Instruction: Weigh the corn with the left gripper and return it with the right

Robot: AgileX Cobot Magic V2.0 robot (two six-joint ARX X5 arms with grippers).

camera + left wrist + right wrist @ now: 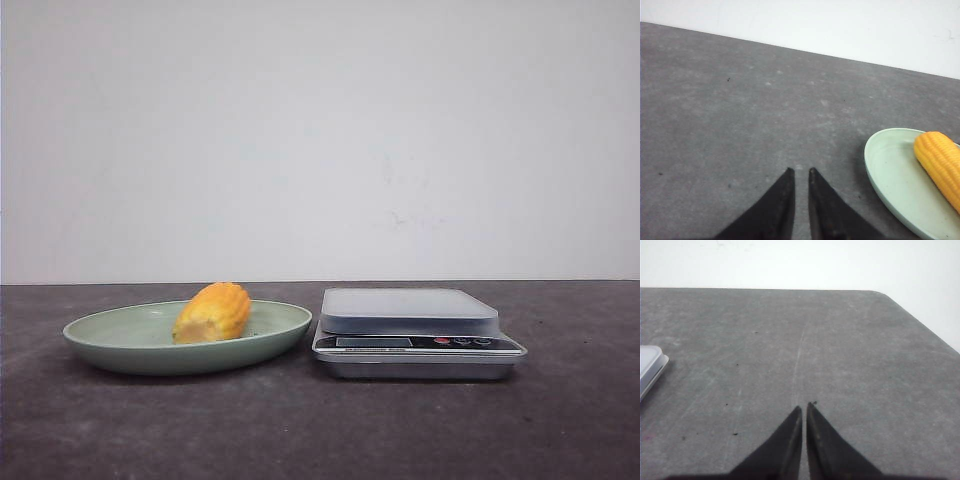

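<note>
Initially, the corn (212,312) lay on its side in the green plate (110,345) beside the scale (410,310), both grippers, left (801,173) and right (804,407), had fingers nearly together, so the rounded cob risked rolling away from a poorly centred grasp.

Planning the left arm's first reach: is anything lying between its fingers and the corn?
Nothing visible: only bare grey table lies between the left gripper and the pale green plate holding the stubby yellow-orange corn cob.
</note>
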